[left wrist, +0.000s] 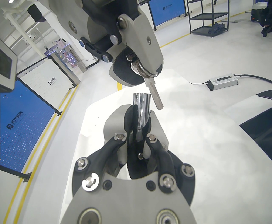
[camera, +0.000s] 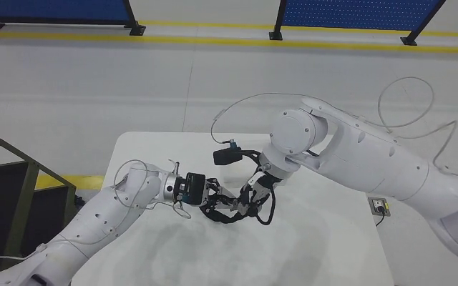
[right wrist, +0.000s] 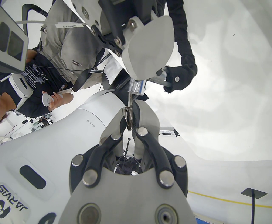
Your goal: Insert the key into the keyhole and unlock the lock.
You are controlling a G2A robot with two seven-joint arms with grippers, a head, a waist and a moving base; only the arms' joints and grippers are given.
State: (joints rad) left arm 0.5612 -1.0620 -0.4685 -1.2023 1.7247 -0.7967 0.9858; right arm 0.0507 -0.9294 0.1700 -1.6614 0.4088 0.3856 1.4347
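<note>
White table (camera: 336,243), blue barrier panels (camera: 64,8), yellow floor line (camera: 215,38), black shelf rack (left wrist: 209,19), grey power brick (left wrist: 223,81) on floor

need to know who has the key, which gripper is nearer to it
Right. The right gripper is shut on the key, at its head. The left gripper is shut on the chrome lock, whose end lies close beside the key's blade.

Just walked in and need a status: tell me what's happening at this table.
The left gripper holds a shiny chrome cylindrical lock above the white table. The right gripper pinches a silver metal key by its head, blade pointing toward the lock. The blade's tip sits beside the cylinder's end, not yet inserted.
</note>
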